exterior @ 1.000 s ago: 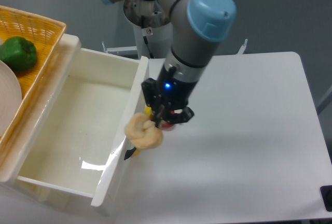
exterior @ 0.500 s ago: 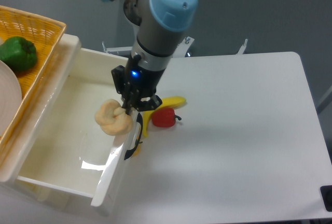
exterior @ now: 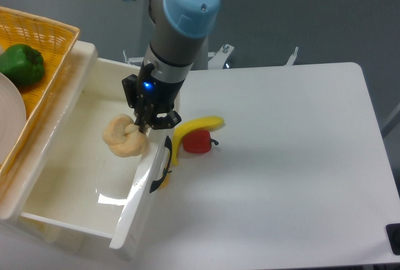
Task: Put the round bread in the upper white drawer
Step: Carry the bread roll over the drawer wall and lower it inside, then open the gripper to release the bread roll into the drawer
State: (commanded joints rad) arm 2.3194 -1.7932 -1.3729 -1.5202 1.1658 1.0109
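Observation:
The round bread, a pale tan lumpy bun, hangs over the right side of the upper white drawer, which is pulled open. My gripper is shut on the bread's right edge, just inside the drawer's front panel with its black-marked handle. The bread is held above the drawer's floor, apart from it as far as I can tell.
A yellow banana and a red pepper lie on the white table right beside the drawer front. A woven yellow basket with a green pepper stands at the far left.
The arm has swung left, carrying the bread from outside the drawer's front panel to over the drawer's inside. The banana and red pepper came into view.

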